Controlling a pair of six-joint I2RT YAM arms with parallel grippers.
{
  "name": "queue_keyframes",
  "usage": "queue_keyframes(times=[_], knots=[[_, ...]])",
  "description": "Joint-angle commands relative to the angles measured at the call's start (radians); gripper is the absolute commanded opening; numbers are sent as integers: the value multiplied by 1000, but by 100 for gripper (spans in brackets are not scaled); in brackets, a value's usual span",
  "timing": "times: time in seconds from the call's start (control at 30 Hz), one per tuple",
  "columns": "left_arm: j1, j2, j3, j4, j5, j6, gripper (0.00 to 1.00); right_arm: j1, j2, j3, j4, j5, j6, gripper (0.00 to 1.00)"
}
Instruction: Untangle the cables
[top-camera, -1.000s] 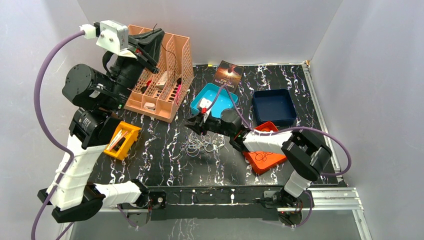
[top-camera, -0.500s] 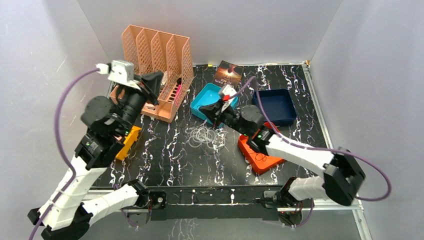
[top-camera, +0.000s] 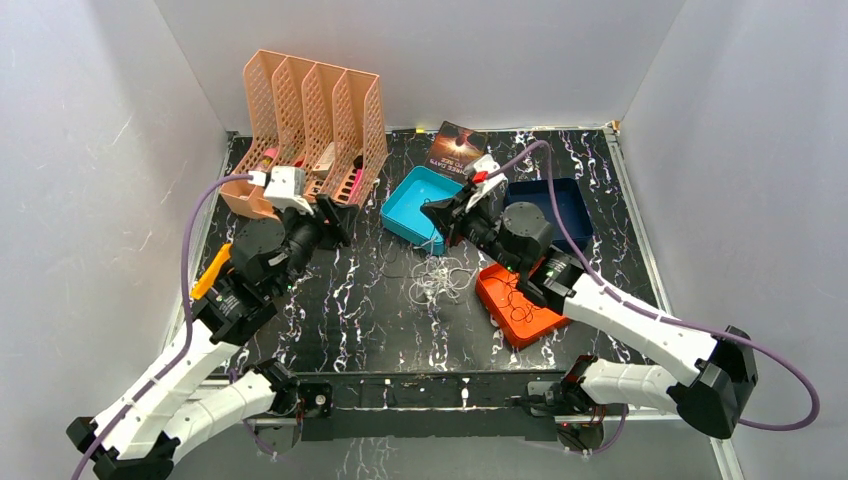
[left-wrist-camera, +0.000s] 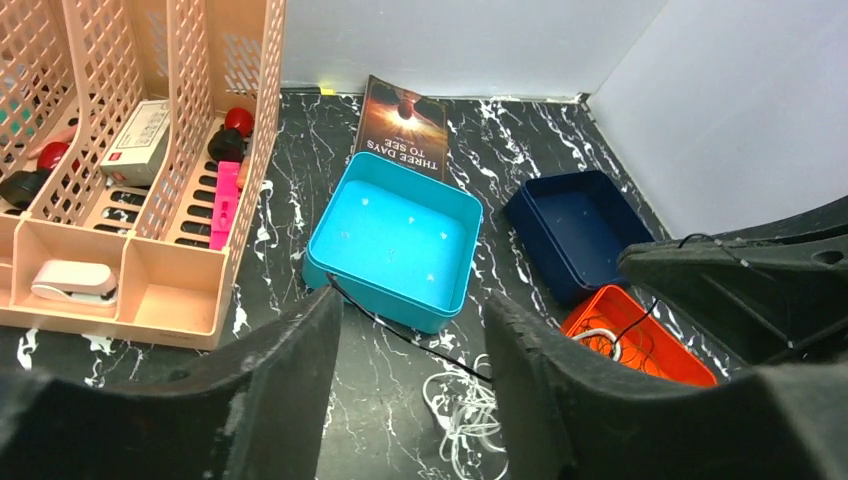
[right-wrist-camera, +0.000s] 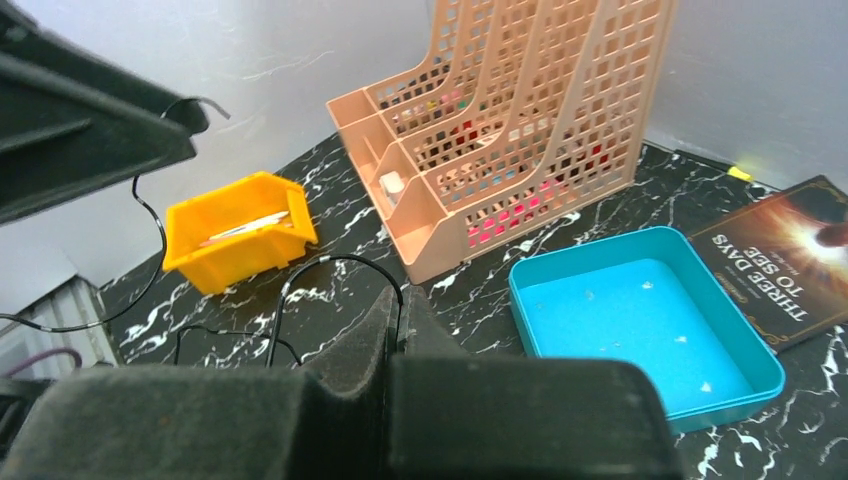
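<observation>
A tangle of white cables (top-camera: 438, 281) lies on the black marble table in front of the teal tray (top-camera: 405, 222). More thin dark cables (top-camera: 520, 305) are curled inside the orange tray (top-camera: 500, 322). My right gripper (top-camera: 432, 212) hovers at the teal tray's near corner and is shut on a black cable (right-wrist-camera: 340, 262), which loops out from its tips (right-wrist-camera: 400, 300). My left gripper (left-wrist-camera: 412, 300) is open. That black cable (left-wrist-camera: 410, 338) runs slantwise across the gap between its fingers, above the white cables (left-wrist-camera: 465, 410). In the top view the left gripper (top-camera: 335, 228) sits left of the teal tray.
A peach file organiser (top-camera: 310, 140) with small items stands at the back left. A yellow bin (right-wrist-camera: 240, 232) sits by the left wall. A navy tray (top-camera: 560, 195) and a book (top-camera: 457, 148) are at the back right.
The left arm dropped from above the organiser and its jaws opened. The right gripper shut on the black cable and pulled back toward the teal tray. The white tangle shifted right.
</observation>
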Motion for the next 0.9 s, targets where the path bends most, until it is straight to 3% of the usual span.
queue_keyframes(times=[0.0, 0.13, 0.3, 0.4, 0.5, 0.77, 0.87], knots=[[3, -34, -35, 25, -33, -47, 59, -3, -29, 108, -57, 104, 15, 0], [3, -39, -102, 26, -17, -86, 75, -3, -26, 171, -89, 151, 66, 0], [3, -57, -160, 6, -17, -134, 98, -3, -38, 219, -116, 321, 128, 0], [3, -89, -193, -8, -32, -167, 98, -3, -33, 265, -182, 440, 165, 0], [3, -122, -255, 42, 15, -176, 98, -3, -26, 301, -210, 457, 195, 0], [3, -171, -578, 609, 302, -103, 98, -3, 0, 361, -265, 403, 308, 0], [1, -120, -595, 674, 335, -79, 98, -3, 7, 372, -255, 369, 317, 0]])
